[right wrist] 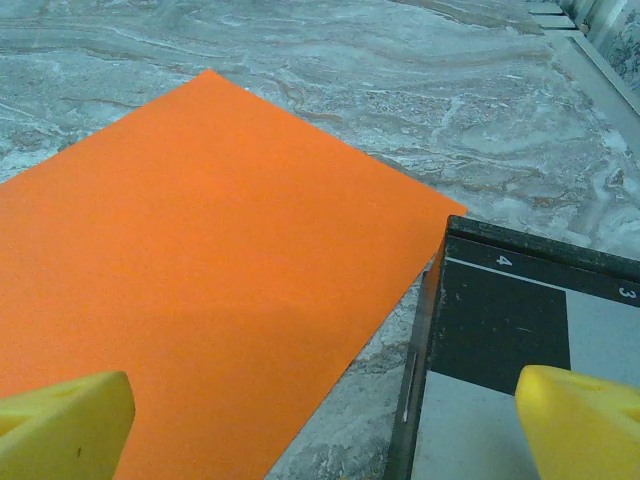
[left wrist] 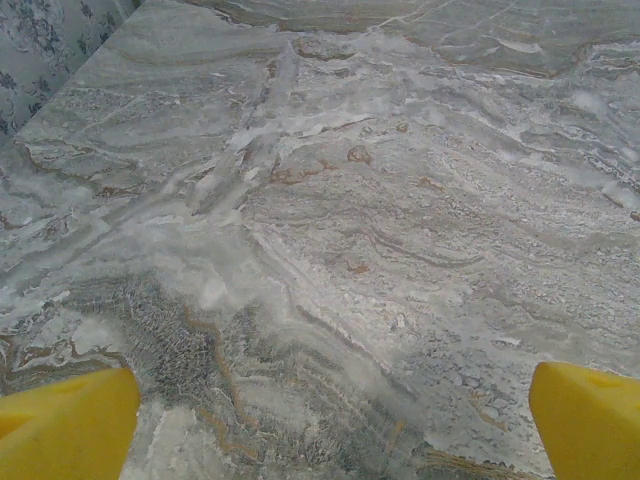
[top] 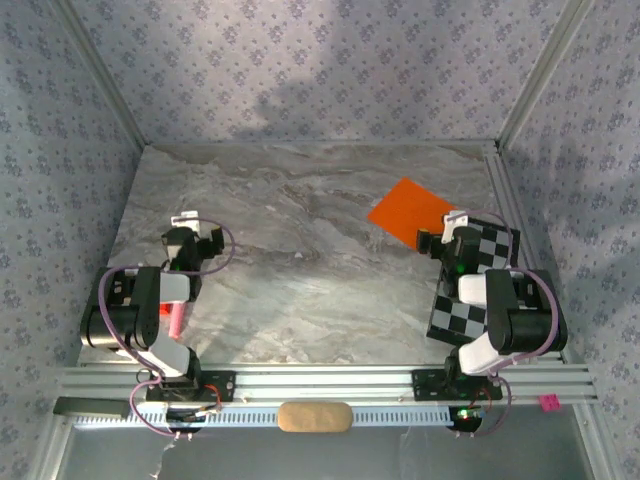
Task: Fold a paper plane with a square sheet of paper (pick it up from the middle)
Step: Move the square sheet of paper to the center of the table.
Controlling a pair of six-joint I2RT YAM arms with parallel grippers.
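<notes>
Grippers both stand wide open, holding nothing: left gripper (top: 196,238) over the bare table (top: 300,290), right gripper (top: 452,235) over the checkerboard card (top: 450,318). The square sheet of paper (top: 410,205) lies flat, just left of the card.

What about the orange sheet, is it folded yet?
No, the square sheet of paper lies flat and uncreased on the table, next to the checkerboard card.

Grey marble-patterned table (top: 300,250). At far right, lying flat: bright orange square sheet of paper (top: 408,205). Just beside it, nearer on the right: black-and-white checkerboard card (top: 497,245). At near left: small pink stick (top: 175,320), partly hidden.
</notes>
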